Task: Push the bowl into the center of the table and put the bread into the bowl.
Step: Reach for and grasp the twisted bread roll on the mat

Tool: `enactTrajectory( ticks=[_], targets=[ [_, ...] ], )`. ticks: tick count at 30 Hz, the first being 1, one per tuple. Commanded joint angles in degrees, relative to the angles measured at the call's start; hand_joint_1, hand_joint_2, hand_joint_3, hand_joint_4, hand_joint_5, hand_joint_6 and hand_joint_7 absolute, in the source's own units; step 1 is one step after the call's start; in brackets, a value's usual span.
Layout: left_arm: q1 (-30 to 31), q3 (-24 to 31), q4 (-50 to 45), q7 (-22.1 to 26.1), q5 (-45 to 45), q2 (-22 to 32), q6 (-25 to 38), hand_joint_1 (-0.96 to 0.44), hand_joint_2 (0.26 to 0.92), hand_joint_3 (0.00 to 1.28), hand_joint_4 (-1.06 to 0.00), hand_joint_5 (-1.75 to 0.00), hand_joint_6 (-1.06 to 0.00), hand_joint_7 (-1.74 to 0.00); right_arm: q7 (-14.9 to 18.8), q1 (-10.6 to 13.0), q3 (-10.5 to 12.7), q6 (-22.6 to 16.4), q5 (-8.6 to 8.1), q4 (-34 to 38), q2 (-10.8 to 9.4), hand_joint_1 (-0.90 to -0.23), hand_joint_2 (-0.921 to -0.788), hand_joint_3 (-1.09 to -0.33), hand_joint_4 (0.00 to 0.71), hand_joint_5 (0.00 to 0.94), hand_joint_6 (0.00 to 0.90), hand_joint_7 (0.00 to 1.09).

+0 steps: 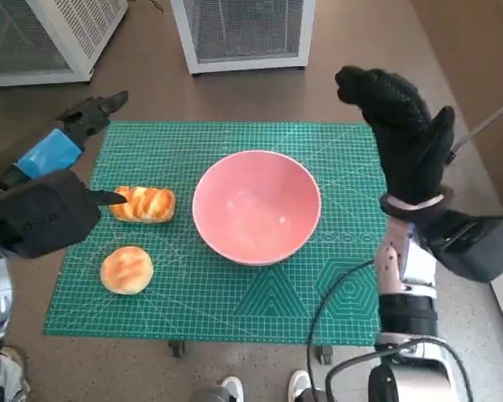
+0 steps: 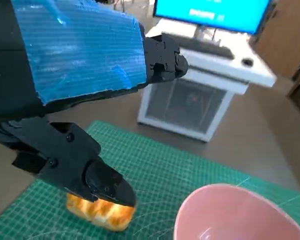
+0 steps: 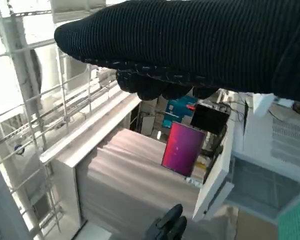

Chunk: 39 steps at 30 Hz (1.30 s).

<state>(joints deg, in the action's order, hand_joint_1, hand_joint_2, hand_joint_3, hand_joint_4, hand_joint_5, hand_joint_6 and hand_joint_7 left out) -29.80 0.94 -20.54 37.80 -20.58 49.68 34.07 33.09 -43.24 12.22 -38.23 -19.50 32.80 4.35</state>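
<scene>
A pink bowl (image 1: 256, 207) stands near the middle of the green cutting mat (image 1: 235, 310); its rim (image 2: 230, 212) also shows in the left wrist view. A long braided bread (image 1: 145, 203) lies left of the bowl, and a round bun (image 1: 127, 270) lies nearer the front left. My left hand (image 1: 63, 142) hovers over the mat's left edge, open, with one black finger (image 2: 97, 182) well above the long bread (image 2: 102, 214). My right hand (image 1: 400, 134) is raised above the mat's right side, fingers spread, holding nothing.
Two white cabinets (image 1: 243, 33) stand on the floor beyond the table's far edge. A black cable (image 1: 335, 301) loops beside my right forearm. Someone's feet (image 1: 264, 387) show below the table's front edge.
</scene>
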Motion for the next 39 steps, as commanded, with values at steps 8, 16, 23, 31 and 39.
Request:
enactTrajectory(
  ticks=[8, 16, 23, 31, 39],
  targets=[
    [-3.44, -6.36, 4.33, 2.35, -3.24, 1.49, 1.09, 0.18, 0.720, 0.03, 0.00, 0.00, -0.13, -0.07, -0.55, 0.92, -0.53, 0.49, -0.05, 0.64, 0.35, -0.665, -0.921, -0.668, 0.236, 0.010, 0.247, 0.20],
    [-6.17, -11.91, 10.23, 3.03, -6.62, 0.43, -0.06, 0.13, 0.718, 0.03, -0.01, 0.00, -0.14, -0.05, -0.31, 0.95, -0.55, 0.58, -0.22, 0.90, 0.52, -0.669, -0.921, -0.669, 0.236, 0.008, 0.243, 0.20],
    [-9.18, -16.44, 17.34, 3.23, -9.15, -1.40, -0.80, 0.08, 0.717, 0.03, -0.04, -0.01, -0.16, -0.03, 0.03, 0.92, -0.55, 0.98, -0.73, 0.97, 0.75, -0.668, -0.921, -0.669, 0.238, 0.007, 0.242, 0.21],
    [-13.40, -21.02, 30.07, 2.62, -10.91, -4.73, -5.04, 0.05, 0.717, 0.03, -0.05, -0.01, -0.17, -0.02, 0.35, 0.92, -0.46, 1.85, -1.48, 0.92, 0.91, -0.666, -0.921, -0.666, 0.237, 0.006, 0.242, 0.21],
    [-16.43, -24.08, 40.83, 1.41, -13.16, -7.61, -9.51, 0.01, 0.717, 0.03, -0.05, 0.00, -0.19, -0.02, 0.21, 1.26, -0.56, 2.37, -1.62, 0.14, 0.88, -0.672, -0.921, -0.662, 0.237, 0.004, 0.243, 0.22]
  ],
)
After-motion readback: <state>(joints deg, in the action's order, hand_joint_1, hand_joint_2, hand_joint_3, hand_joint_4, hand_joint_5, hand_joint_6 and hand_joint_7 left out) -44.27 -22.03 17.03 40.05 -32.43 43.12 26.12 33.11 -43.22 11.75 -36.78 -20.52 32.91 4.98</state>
